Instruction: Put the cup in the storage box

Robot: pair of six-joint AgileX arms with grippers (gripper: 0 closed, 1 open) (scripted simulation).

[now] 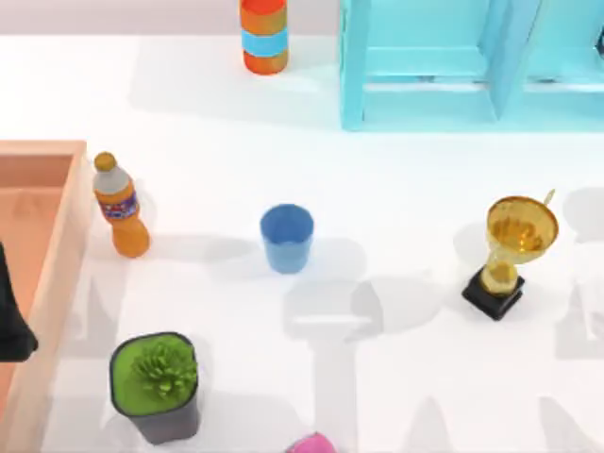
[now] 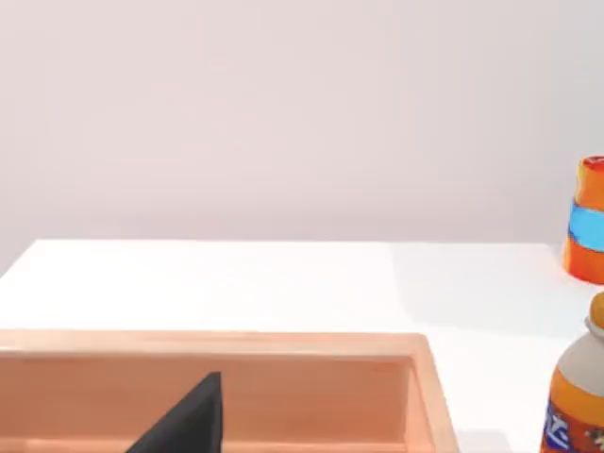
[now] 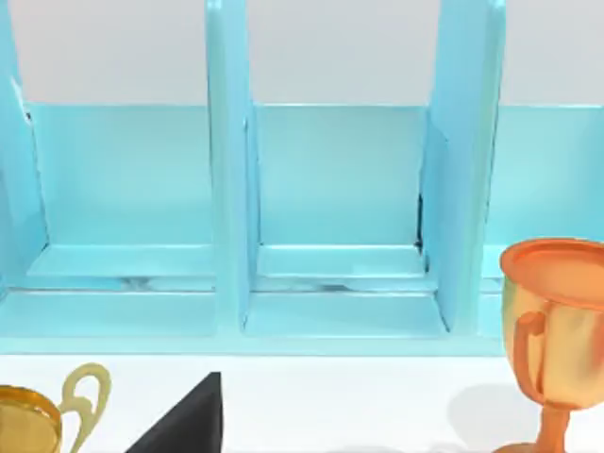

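Note:
The blue cup [image 1: 286, 238] stands upright on the white table near the middle, with nothing touching it. The storage box [image 1: 58, 247], light orange-tan wood with thick walls, lies at the table's left edge. Its far wall [image 2: 217, 345] also crosses the left wrist view. My left arm [image 1: 11, 321] is a dark shape over the box at the left edge, well left of the cup. A black part of my left gripper [image 2: 185, 421] hangs above the box's inside. A black part of my right gripper [image 3: 185, 421] faces the cyan shelf, away from the cup.
An orange soda bottle [image 1: 120, 206] stands between the box and the cup. A potted plant [image 1: 156, 382] is at the front left, a pink object [image 1: 316, 444] at the front edge. A gold trophy [image 1: 510, 255] stands right, a cyan shelf [image 1: 472, 57] and an orange can [image 1: 264, 33] at the back. A copper trophy [image 3: 557, 330] is near the shelf.

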